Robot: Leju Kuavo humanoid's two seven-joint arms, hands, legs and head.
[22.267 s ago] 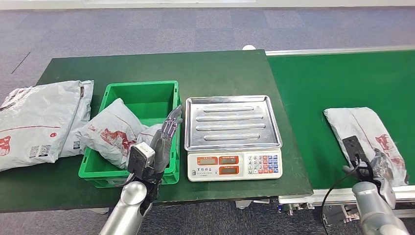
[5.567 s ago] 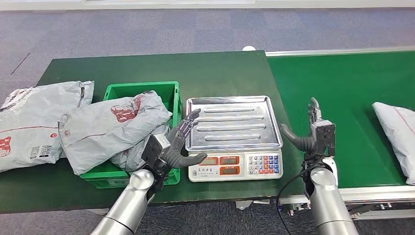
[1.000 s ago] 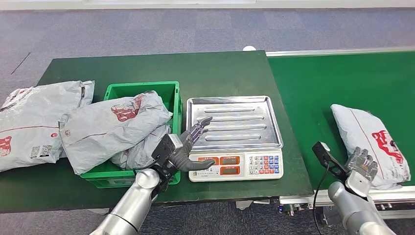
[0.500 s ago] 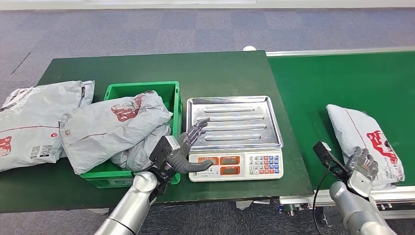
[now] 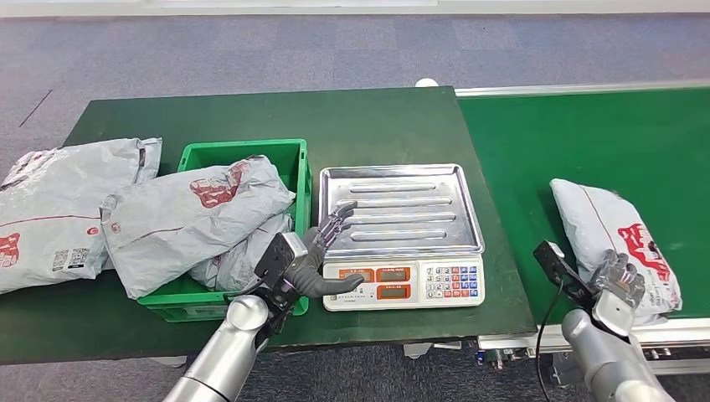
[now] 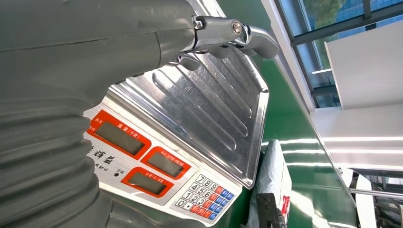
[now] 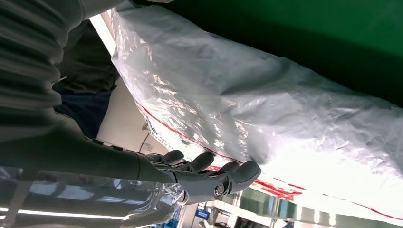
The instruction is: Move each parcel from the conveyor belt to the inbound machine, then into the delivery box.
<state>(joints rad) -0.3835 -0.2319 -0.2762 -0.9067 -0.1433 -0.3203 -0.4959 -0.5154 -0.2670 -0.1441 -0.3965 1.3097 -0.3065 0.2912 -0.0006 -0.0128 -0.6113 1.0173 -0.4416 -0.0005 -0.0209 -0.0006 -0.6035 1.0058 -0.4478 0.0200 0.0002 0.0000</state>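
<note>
A grey parcel [image 5: 609, 236] with red print lies on the green conveyor belt [image 5: 544, 142] at the right. My right hand [image 5: 618, 280] is at the parcel's near end with its fingers spread and nothing held. In the right wrist view the fingers [image 7: 209, 175] reach along the crinkled parcel [image 7: 266, 109]. My left hand [image 5: 316, 251] hovers open over the front left corner of the scale [image 5: 400, 283], whose steel tray [image 5: 400, 209] is bare. The left wrist view shows the fingertips [image 6: 233, 33] above the tray [image 6: 214, 104]. The green box [image 5: 289, 155] holds a large grey parcel [image 5: 192, 218] that overhangs its left rim.
More grey parcels [image 5: 59, 209] lie on the green table [image 5: 335, 117] left of the box. The scale's display and keypad face me near the table's front edge. A metal rail [image 5: 578, 85] borders the belt's far side.
The parcel on the belt has slid left, closer alongside my right hand. My right hand has barely moved, and my left hand has stayed over the scale's corner.
</note>
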